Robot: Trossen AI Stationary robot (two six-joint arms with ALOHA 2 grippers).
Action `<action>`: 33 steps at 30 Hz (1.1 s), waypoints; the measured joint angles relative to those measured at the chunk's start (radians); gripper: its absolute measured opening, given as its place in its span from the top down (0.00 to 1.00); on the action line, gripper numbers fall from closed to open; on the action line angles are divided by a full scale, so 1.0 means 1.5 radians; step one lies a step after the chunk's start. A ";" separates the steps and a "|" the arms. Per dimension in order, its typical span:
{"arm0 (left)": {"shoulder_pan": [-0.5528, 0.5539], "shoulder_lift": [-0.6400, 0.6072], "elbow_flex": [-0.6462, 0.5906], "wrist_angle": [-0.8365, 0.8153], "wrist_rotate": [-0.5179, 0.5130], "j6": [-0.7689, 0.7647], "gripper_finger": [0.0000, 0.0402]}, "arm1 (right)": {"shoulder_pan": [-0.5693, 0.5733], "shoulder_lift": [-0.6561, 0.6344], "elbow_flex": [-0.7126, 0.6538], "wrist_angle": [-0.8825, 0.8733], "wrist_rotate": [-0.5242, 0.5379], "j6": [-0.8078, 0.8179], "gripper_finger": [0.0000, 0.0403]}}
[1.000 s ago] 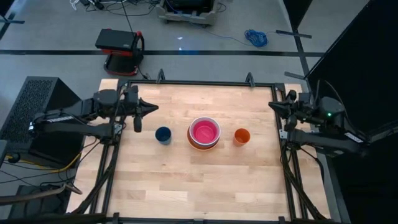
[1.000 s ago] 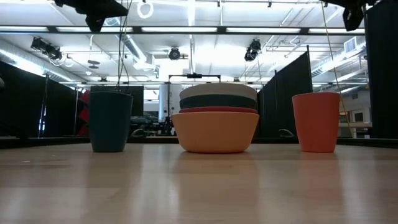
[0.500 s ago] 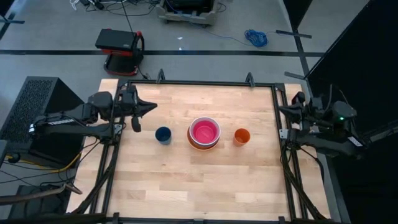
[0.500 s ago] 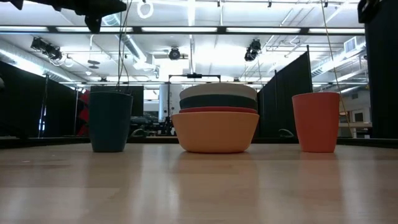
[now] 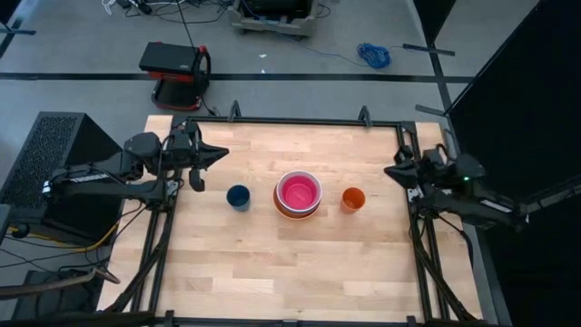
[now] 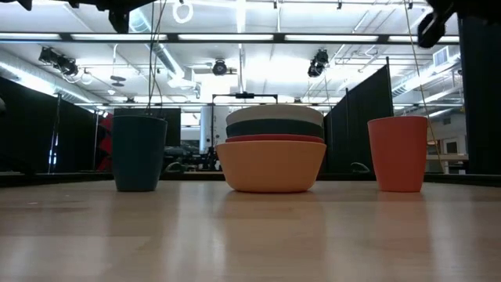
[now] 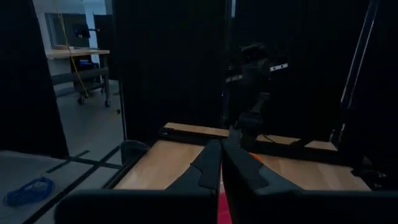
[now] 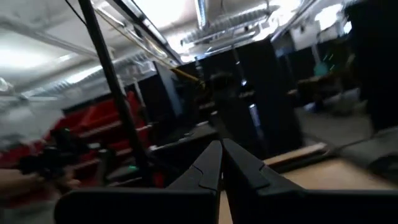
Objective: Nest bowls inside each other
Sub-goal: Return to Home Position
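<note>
Bowls (image 5: pixel 298 194) nested between blue cup (image 5: pixel 238 196) and orange cup (image 5: pixel 353 199); I see left gripper (image 5: pixel 221 154), right gripper (image 5: pixel 390 173) closed, empty, well clear.

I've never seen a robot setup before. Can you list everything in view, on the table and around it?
Bowls: five, nested in one stack, orange at the bottom, then red, teal, white, pink inside on top; table centre.
Blue cup: one, dark blue; upright beside the stack, left arm's side.
Orange cup: one, orange; upright beside the stack, right arm's side.
Table: one, light wood, black frame.
Box: one, red and black; floor beyond the table.
Cable: one coil, blue; floor beyond the table.
Left gripper: one, dark, jaws shut; over the table's left edge.
Right gripper: one, dark, jaws shut; at the table's right edge.
</note>
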 joint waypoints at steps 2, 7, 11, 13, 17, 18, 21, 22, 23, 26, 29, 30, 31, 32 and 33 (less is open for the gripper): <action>0.000 0.000 0.000 0.002 0.002 -0.001 1.00 | 0.006 0.011 -0.018 0.040 -0.005 0.013 1.00; 0.000 0.004 0.000 0.018 0.008 0.001 1.00 | 0.031 0.045 -0.021 0.083 -0.005 0.003 1.00; 0.000 0.006 0.000 0.017 0.025 0.006 1.00 | 0.066 0.078 -0.021 0.087 0.005 0.003 1.00; 0.000 0.009 0.000 0.018 0.031 0.010 1.00 | 0.086 0.083 -0.021 0.084 0.020 -0.008 1.00; 0.000 0.015 0.000 0.021 0.043 0.018 1.00 | 0.126 0.089 -0.021 0.075 0.050 -0.034 1.00; 0.000 0.017 0.000 0.022 0.046 0.020 1.00 | 0.136 0.091 -0.021 0.073 0.058 -0.040 1.00; 0.000 0.021 0.000 0.024 0.056 0.027 1.00 | 0.165 0.095 -0.021 0.067 0.080 -0.060 1.00; 0.000 0.023 0.000 0.024 0.059 0.029 1.00 | 0.175 0.097 -0.020 0.065 0.088 -0.066 1.00; 0.000 0.024 0.000 0.025 0.062 0.031 1.00 | 0.185 0.098 -0.020 0.063 0.095 -0.072 1.00; 0.000 0.029 0.000 0.027 0.071 0.038 1.00 | 0.215 0.103 -0.020 0.057 0.118 -0.092 1.00; 0.000 0.031 0.000 0.028 0.084 0.051 1.00 | 0.228 0.090 -0.020 0.025 0.133 -0.103 1.00; 0.000 0.031 0.000 0.027 0.090 0.054 1.00 | 0.228 0.080 -0.020 0.011 0.137 -0.105 1.00; 0.000 0.031 0.000 0.027 0.096 0.057 1.00 | 0.228 0.069 -0.020 -0.002 0.142 -0.107 1.00; 0.000 0.031 -0.003 0.033 0.102 0.061 1.00 | 0.228 0.059 -0.020 -0.013 0.148 -0.113 1.00; 0.000 0.029 -0.012 0.044 0.103 0.064 1.00 | 0.228 0.048 -0.020 -0.021 0.153 -0.120 1.00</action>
